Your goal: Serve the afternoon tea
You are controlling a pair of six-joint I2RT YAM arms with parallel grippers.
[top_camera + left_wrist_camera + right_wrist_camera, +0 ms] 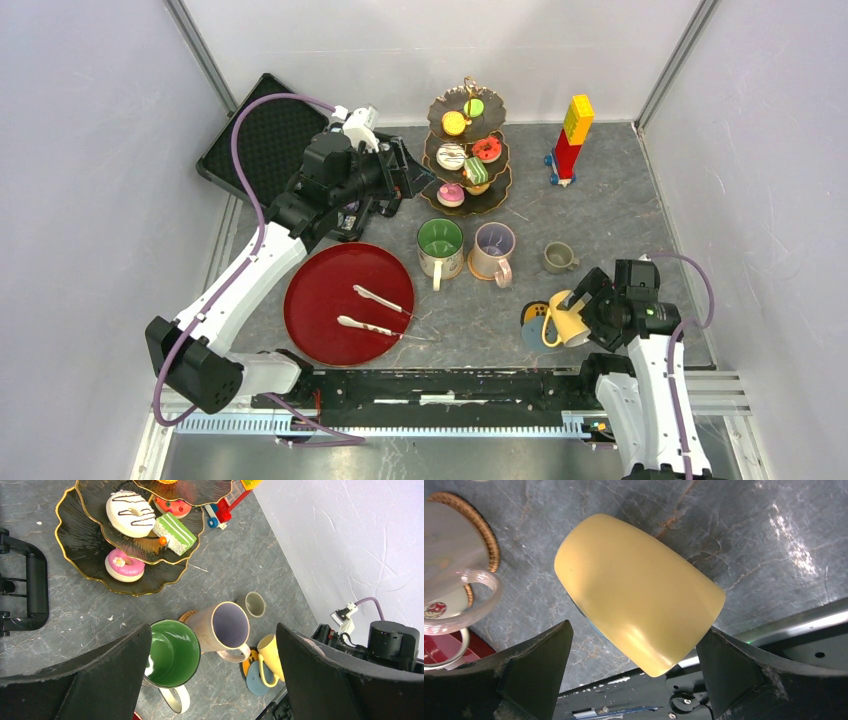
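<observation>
The three-tier dark stand (pixel 497 190) at the back holds donuts, macarons and a green cake slice (pixel 173 533). In front of it stand a green-lined mug (pixel 440 245), a lilac mug (pixel 494 250) on a woven coaster and a small grey mug (pixel 558 257). A yellow mug (pixel 566 318) leans over blue and orange coasters (pixel 533 328). My right gripper (pixel 635 630) is open, its fingers either side of the yellow mug (pixel 639 590) with gaps showing. My left gripper (pixel 408 175) hangs open left of the stand, holding nothing.
A round red tray (pixel 320 310) with two pieces of white-handled cutlery lies at the front left. A red-and-yellow block tower (pixel 572 135) stands at the back right. A black foam case (pixel 265 135) sits at the back left. White walls close in both sides.
</observation>
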